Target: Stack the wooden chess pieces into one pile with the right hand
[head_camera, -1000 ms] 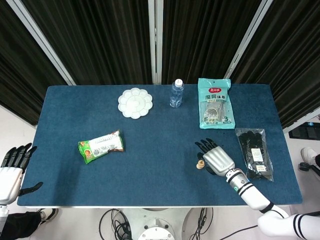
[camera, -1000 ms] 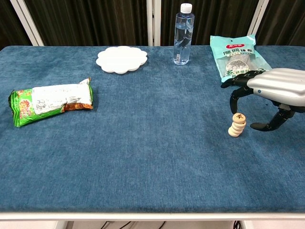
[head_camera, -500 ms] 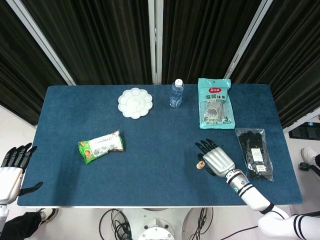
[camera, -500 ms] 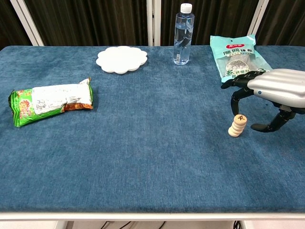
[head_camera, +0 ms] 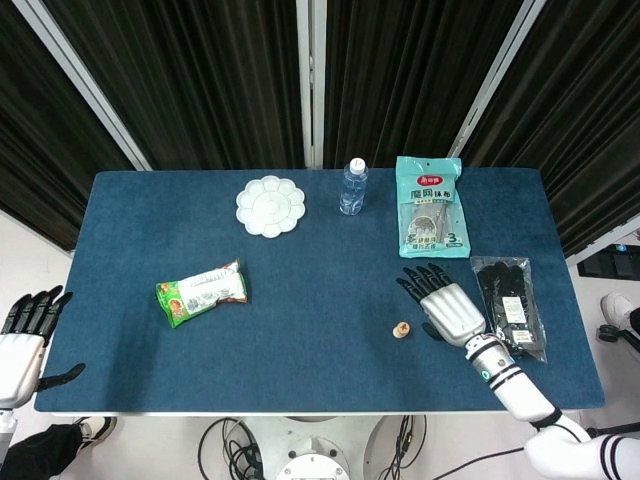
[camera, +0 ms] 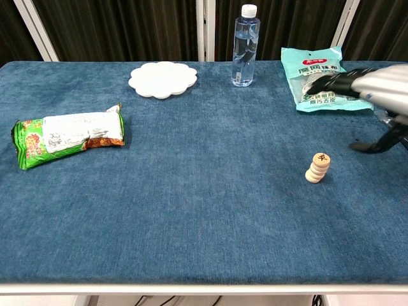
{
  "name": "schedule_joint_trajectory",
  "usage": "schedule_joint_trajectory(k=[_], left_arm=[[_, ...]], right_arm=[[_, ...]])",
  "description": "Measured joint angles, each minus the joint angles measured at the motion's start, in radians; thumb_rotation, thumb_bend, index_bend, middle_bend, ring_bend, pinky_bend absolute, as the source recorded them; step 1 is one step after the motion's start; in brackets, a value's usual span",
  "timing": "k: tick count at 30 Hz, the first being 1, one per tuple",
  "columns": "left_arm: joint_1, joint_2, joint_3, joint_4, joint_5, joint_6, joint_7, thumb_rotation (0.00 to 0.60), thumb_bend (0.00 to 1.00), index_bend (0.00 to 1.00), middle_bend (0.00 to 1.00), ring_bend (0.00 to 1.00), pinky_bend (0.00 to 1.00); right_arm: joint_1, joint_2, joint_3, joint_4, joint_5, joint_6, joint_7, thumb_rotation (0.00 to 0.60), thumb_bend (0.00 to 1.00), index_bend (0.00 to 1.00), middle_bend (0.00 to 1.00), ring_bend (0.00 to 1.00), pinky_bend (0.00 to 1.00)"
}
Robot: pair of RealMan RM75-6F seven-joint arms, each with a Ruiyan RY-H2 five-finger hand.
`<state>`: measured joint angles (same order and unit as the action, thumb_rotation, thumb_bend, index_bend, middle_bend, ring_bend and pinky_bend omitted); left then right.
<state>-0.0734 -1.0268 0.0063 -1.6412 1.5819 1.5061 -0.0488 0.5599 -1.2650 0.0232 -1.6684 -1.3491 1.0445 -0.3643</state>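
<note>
Since the small pile of round pale wooden chess pieces stands on its own near the front-right of the blue cloth-covered table, w/ the top disc showing a dark character, I judge the stacking step done or nearly so. No loose piece shows anywhere in either view, so prob. nothing left to add. The pile leans a bit, discs not quite flush.

My right hand is raised, well apart from the pile, off to its right and further back; fingers spread, holding nothing. Next move, as I judge it: pull clear w/o swinging low over the pile, since a brush could topple it.

My left hand hangs off the table's left edge, fingers apart, empty.

Around: black gloves in a clear packet just beside my right hand, on its far side from the pile; teal packet of cloths behind it; clear plastic water bottle and white flower-shaped palette dish at the back; green snack packet well off to the left. None stands between hand and pile.
</note>
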Motion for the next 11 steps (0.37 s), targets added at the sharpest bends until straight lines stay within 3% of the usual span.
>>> schedule_joint_trajectory(k=[11], left_arm=[[-0.001, -0.003, -0.008, 0.017, -0.019, -0.004, -0.019, 0.600, 0.00, 0.07, 0.00, 0.00, 0.00]], right_arm=[[-0.247, 0.146, -0.015, -0.046, -0.003, 0.352, 0.038, 0.600, 0.18, 0.00, 0.00, 0.00, 0.00]])
